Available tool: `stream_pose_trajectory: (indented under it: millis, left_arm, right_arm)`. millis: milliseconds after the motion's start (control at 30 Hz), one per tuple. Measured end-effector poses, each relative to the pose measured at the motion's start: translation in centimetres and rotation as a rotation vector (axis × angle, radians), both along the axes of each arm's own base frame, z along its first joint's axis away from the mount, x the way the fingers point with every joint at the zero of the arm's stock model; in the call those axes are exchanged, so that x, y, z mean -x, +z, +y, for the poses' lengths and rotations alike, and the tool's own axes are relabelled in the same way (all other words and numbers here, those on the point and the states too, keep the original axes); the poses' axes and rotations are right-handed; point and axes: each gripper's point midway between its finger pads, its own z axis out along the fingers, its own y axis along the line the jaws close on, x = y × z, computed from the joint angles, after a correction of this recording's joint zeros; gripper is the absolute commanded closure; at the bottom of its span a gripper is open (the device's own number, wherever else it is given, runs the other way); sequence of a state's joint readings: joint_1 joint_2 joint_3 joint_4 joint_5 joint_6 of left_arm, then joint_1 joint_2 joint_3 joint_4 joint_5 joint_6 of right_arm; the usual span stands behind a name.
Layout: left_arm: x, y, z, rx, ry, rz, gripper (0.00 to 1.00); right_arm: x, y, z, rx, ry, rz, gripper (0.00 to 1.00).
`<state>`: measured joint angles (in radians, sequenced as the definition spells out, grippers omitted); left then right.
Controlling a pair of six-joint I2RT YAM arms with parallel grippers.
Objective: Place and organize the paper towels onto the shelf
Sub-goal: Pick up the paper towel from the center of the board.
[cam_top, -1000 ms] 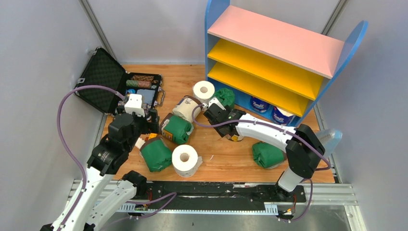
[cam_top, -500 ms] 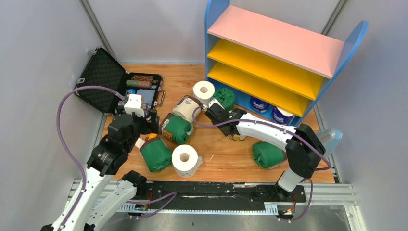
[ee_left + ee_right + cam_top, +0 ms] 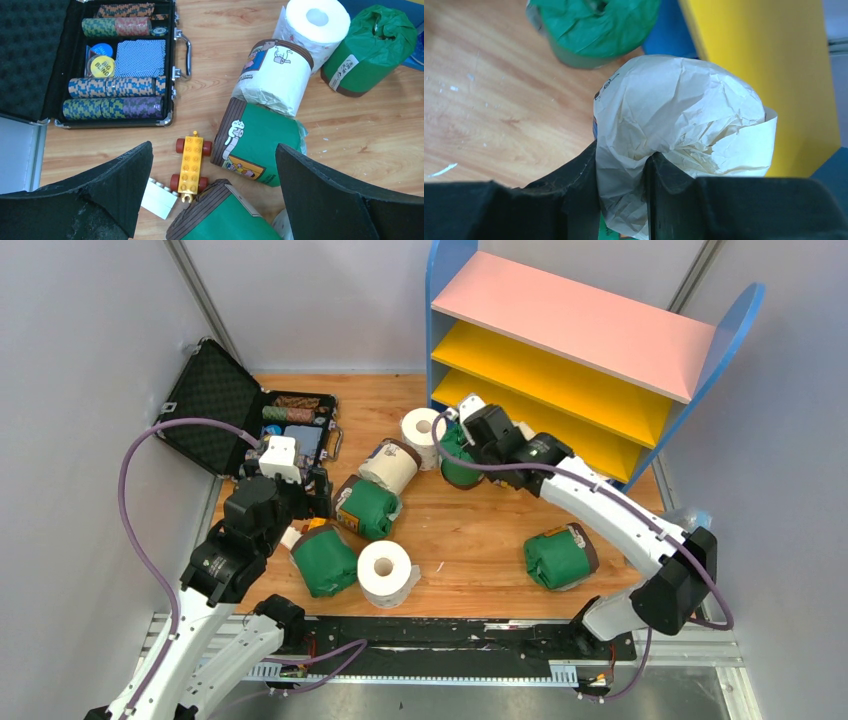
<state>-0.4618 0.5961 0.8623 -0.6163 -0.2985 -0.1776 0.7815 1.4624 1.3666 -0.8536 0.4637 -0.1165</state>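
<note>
The cream-wrapped roll (image 3: 684, 125) hung just before the shelf (image 3: 764, 75), at the left end of its yellow board, pinched by its crumpled wrap in the right claw (image 3: 621, 167). The left claw (image 3: 214, 151), spread wide, sat well away from the shelf.

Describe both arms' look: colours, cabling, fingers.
Left arm and right arm: white tubular links with black joint housings. A purple cable loops along each. The fingers are black, wedge-shaped and matte. No markings are legible.
</note>
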Motion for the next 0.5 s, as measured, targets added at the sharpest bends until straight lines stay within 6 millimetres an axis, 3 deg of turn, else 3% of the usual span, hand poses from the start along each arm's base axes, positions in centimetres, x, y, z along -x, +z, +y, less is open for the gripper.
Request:
stream_pose_trajectory:
  millis: [233, 400, 500]
  left_arm:
    - [0.0, 0.1, -0.2, 0.006, -0.010, -0.003, 0.00]
    - [0.0, 0.1, -0.5, 0.012, -0.024, -0.002, 0.00]
    - [0.1, 0.1, -0.6, 0.016, -0.030, -0.002, 0.00]
  right_arm:
    - [-3.6, 3.3, -2.7, -0.045, 0.025, -0.035, 0.83]
    - [-5.3, 5.2, -3.2, -0.095, 0.090, -0.052, 0.84]
    - [-6.0, 5.2, -3.4, -0.104, 0.122, -0.046, 0.84]
